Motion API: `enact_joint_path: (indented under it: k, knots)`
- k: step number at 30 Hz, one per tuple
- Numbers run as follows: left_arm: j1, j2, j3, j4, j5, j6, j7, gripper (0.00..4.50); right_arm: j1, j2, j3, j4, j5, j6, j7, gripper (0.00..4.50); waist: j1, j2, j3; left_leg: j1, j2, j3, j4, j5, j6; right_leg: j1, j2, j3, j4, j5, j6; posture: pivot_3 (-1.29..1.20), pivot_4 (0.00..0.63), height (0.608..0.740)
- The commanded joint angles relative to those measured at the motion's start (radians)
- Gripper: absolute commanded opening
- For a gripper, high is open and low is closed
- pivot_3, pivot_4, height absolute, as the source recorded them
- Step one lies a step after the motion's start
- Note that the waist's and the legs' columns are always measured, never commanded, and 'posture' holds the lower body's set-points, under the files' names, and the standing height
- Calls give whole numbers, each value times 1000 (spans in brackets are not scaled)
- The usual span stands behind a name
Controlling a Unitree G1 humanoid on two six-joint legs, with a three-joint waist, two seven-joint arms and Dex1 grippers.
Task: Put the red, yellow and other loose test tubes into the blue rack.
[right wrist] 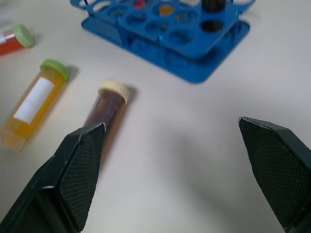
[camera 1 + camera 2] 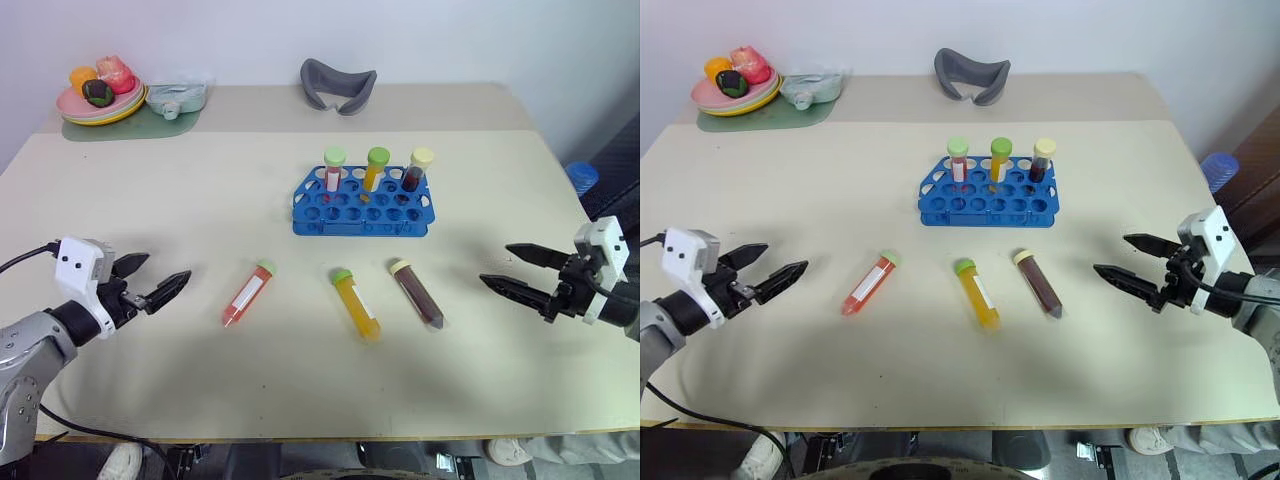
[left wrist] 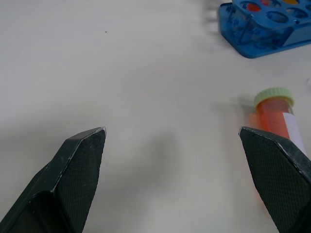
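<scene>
Three loose test tubes lie in a row on the table (image 2: 150, 390), all in front of the blue rack (image 2: 362, 214): the red-orange tube (image 2: 248, 293) toward the robot's left, the yellow tube (image 2: 357, 304) in the middle, and the dark maroon tube (image 2: 417, 293) toward the right. Each points its cap toward the rack. Three capped tubes (image 2: 377, 168) stand upright in the rack's far row; the nearer rows of holes appear free, though we cannot check every hole from here.

We judge that no tube is yet picked up and the step in hand is the first approach. To do it well, we would bring a gripper down across a tube's body, not along it, closing on the middle so the tube neither rolls nor tips, then turn it cap-up before lowering it into a free hole well apart from the standing tubes. The red-orange tube sits nearest the left arm, the maroon tube nearest the right.

The left gripper (image 2: 152, 281) hovers over bare table beside the red-orange tube, fingers (image 3: 80, 167) spread wide and holding nothing. The right gripper (image 2: 517, 272) hangs just beside the maroon tube, its fingers (image 1: 77, 170) likewise wide apart and touching nothing.
</scene>
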Motion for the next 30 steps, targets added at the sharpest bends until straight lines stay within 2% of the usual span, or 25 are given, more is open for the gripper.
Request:
enact_joint_path:
  k: [1,7,12,15,19,23,25,30]
  knots:
    - [-2,1,19,-36,-18,-10,6,4500,-15,-12,-1,5,-5,-9,3,4473,1,0,0,0,0,0,0,0,0,0,0,0,0,0,0,0,150,740]
    - [-1,-2,14,-42,-24,-13,2,4500,-28,-17,13,-27,-15,24,-44,4473,0,0,0,0,0,0,0,0,0,0,0,0,0,0,0,0,150,740]
    - [-41,-4,-39,-59,-42,-7,-5,4500,-52,-25,25,-161,24,162,-138,4473,1,0,0,0,0,0,0,0,0,0,0,0,1,0,0,0,150,740]
    - [-75,-8,-115,-84,-51,-2,-15,4500,-57,-42,36,-263,22,257,-216,4473,2,0,0,-1,0,0,1,0,0,0,0,0,0,0,0,0,150,740]
    - [-165,-16,-282,-109,-45,2,-43,4500,-86,-74,15,-405,117,466,-306,4473,6,0,0,-1,0,0,1,0,0,0,0,0,0,0,0,0,150,740]
    - [-254,-6,-425,-64,0,-44,-129,4500,-200,-95,18,-534,225,749,-441,4473,-1,0,0,-1,0,0,1,0,0,0,0,0,0,0,0,0,150,740]
    - [-286,-8,-476,-19,34,-84,-172,4500,-318,-45,62,-537,272,946,-544,4473,-4,0,0,0,0,0,1,0,0,0,1,0,1,0,0,0,150,740]
    - [-340,-24,-568,58,95,-164,-243,4500,-452,21,224,-440,456,1011,-916,4473,2,0,0,-2,0,0,1,0,1,-2,1,0,0,0,-1,0,150,740]
